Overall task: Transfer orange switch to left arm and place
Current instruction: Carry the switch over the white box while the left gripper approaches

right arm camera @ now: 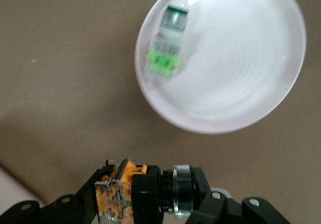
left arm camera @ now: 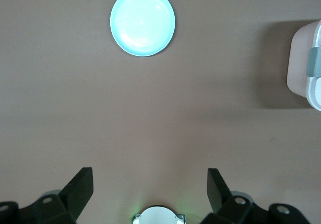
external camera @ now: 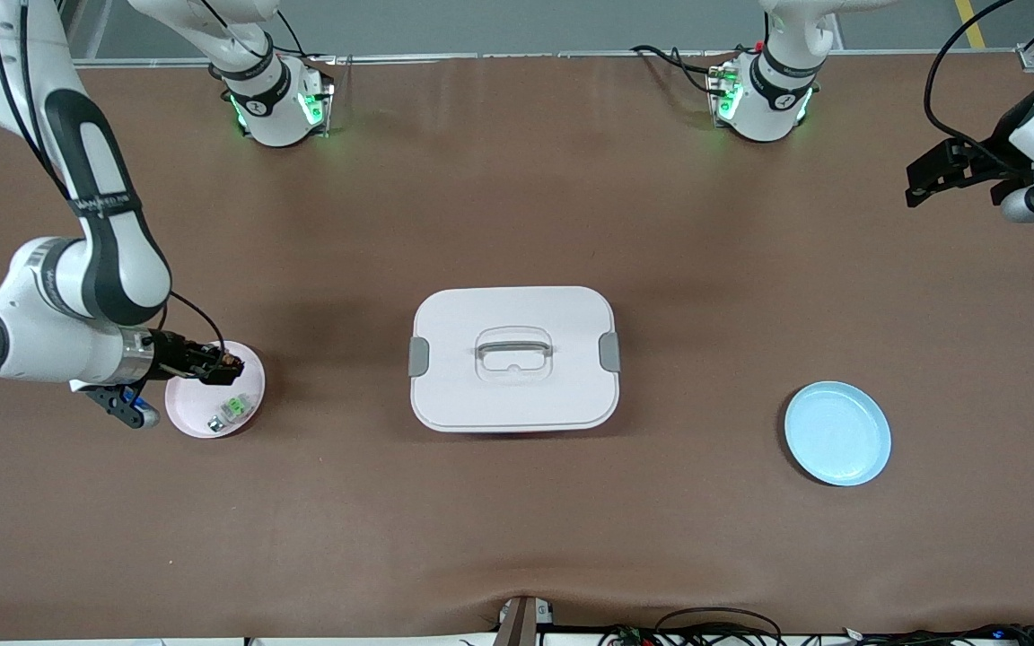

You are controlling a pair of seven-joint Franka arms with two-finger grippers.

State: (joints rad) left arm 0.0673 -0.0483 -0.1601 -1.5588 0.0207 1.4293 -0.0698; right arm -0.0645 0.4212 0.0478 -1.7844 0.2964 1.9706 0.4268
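My right gripper [external camera: 223,365] is shut on the orange switch [right arm camera: 135,194], a small black part with an orange end, and holds it well up off the table by the pink plate [external camera: 248,399] at the right arm's end of the table. The switch shows as a dark speck with an orange tip in the front view [external camera: 230,362]. The white box [external camera: 513,357] with grey latches stands in the middle of the table. My left gripper [left arm camera: 149,190] is open and empty, up in the air at the left arm's end of the table, over bare tabletop.
A green-and-clear component [external camera: 232,410] lies on the pink plate, also seen in the right wrist view [right arm camera: 168,43]. An empty light blue plate [external camera: 837,432] sits toward the left arm's end, nearer the front camera than the box. Cables run along the table's front edge.
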